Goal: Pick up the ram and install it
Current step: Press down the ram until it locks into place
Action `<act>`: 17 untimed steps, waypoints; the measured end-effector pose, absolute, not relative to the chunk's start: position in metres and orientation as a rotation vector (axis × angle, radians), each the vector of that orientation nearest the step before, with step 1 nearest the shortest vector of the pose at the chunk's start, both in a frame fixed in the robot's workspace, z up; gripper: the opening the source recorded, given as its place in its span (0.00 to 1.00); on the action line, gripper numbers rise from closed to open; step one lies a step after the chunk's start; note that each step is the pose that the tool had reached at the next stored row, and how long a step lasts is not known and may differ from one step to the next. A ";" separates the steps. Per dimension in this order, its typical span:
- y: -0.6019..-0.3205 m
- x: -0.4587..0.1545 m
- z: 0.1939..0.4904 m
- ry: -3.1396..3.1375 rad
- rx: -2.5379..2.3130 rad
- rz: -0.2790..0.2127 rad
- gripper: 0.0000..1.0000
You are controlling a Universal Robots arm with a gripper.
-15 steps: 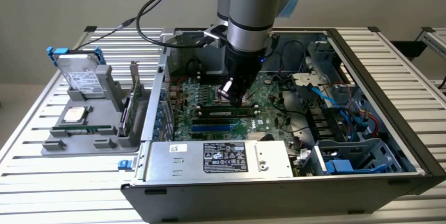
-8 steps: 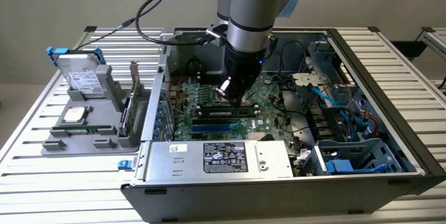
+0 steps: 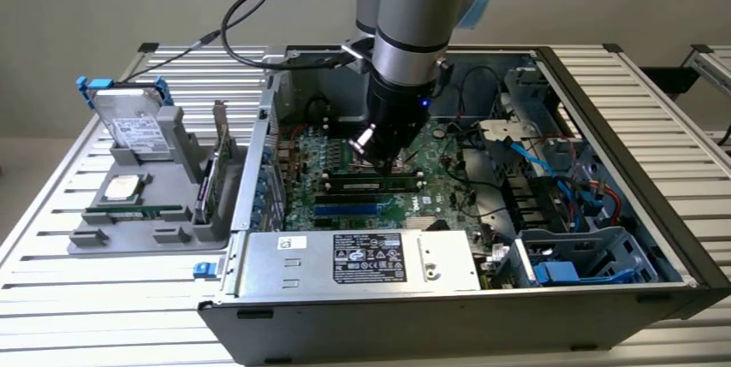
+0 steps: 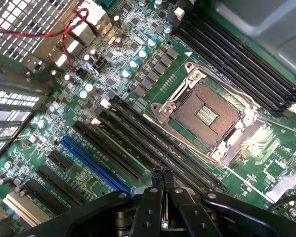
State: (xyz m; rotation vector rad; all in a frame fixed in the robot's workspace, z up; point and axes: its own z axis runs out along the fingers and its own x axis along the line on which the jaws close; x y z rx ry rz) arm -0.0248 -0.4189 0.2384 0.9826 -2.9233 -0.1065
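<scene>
**Tool closed and empty over the memory slots**

Well off to the exterior view's left of the tool, a grey tray (image 3: 86,239) sits on the slatted table (image 3: 34,298), with a hard drive (image 3: 135,127) propped in it. Nearer the tool stands the open computer case (image 3: 639,119). Its power supply (image 3: 354,260) is on the camera side of the tool.

The tool (image 3: 383,160) hangs on the arm, tip down, close above the motherboard (image 3: 446,170). In the wrist view the tool (image 4: 162,174) has its two fingers pressed together with nothing between them. It stands over the long black slots (image 4: 138,143), with a blue slot (image 4: 93,165) to one side and the CPU socket (image 4: 204,113) to the other.

The ram (image 3: 368,184) lies along the slots just below the tool's tip. Whether the two touch cannot be told.

To the exterior view's right of the tool run blue cables (image 3: 549,166).
</scene>
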 end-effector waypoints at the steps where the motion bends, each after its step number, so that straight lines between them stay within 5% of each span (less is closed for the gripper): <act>1: -0.419 -0.025 0.238 -2.928 0.964 -0.108 0.10; 17: -0.419 -0.025 0.238 -3.019 0.631 -0.121 0.10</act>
